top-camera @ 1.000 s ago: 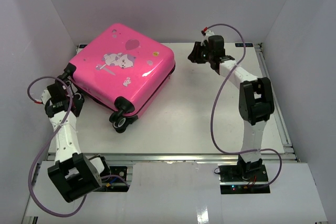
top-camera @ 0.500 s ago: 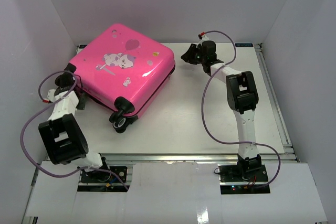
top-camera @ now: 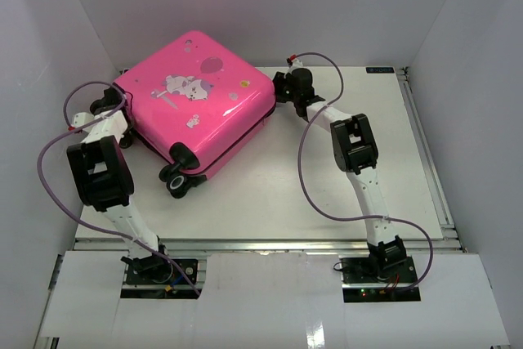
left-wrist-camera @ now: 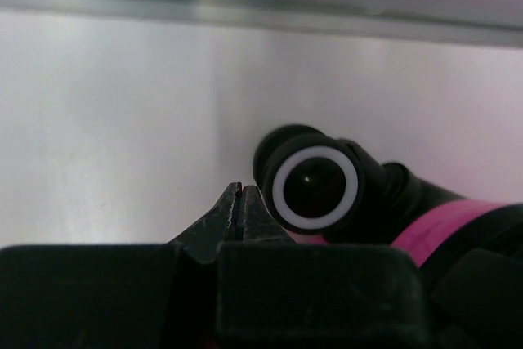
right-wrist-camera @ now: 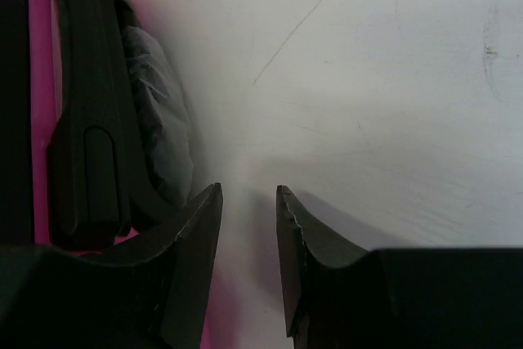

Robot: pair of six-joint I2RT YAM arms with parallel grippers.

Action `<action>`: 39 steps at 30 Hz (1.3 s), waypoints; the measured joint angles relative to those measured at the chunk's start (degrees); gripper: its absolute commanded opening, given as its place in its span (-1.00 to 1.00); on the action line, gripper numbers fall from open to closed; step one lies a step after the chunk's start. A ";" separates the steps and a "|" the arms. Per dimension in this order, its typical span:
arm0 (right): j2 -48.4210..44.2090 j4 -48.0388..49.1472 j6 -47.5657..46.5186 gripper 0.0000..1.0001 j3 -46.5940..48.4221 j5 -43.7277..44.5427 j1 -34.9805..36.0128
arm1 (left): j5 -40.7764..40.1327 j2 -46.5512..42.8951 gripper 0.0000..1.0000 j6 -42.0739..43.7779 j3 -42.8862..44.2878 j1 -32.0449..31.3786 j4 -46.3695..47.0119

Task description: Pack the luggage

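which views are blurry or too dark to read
Top external: sharp, evenly lit, soft sheen on the luggage. Left wrist: wheel crisp, left gripper a dark silhouette. Right wrist: right gripper dark and soft, table scratches clear.

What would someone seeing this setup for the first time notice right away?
The glossy hot-pink luggage dominates, lying flat at the far left of the table, cartoon prints up. The left gripper, shut, sits beside a black wheel; the right gripper, jaws apart, is at the opposite edge.

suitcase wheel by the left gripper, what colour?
Black wheel with a white ring on its face; clearest in the left wrist view.
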 measured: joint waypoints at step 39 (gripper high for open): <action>-41.56 2.84 -12.70 -0.10 -61.55 6.89 -5.91 | 0.44 -14.44 0.21 50.72 -21.72 -25.12 38.90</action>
